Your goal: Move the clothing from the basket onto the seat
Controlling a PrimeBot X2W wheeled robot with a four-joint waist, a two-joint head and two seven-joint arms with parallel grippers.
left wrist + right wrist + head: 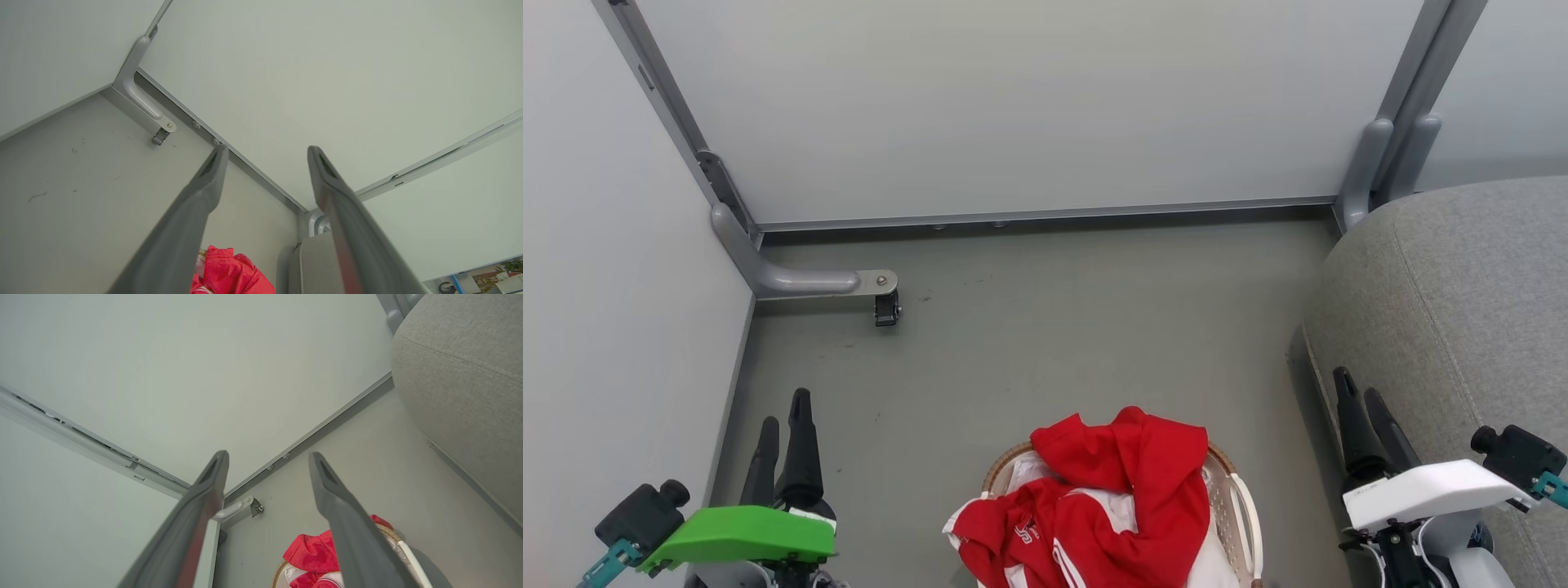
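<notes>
Smooth pale partition panels [1013,106] in grey metal frames wall in a matt grey floor [1054,343]. At the right swells the large grey woven-fabric seat [1462,286], rounded at its edge. On the floor near it stands the oval off-white perforated plastic basket [1227,498] with a brown woven rim. The soft red clothing [1111,482] with white trim lies crumpled inside, spilling over the left rim, with no clear long axis. Its white lettering shows from the head view. Left tool [786,408] and right tool [1357,384] stand spread and empty, dark fingers pointing toward the far panel.
</notes>
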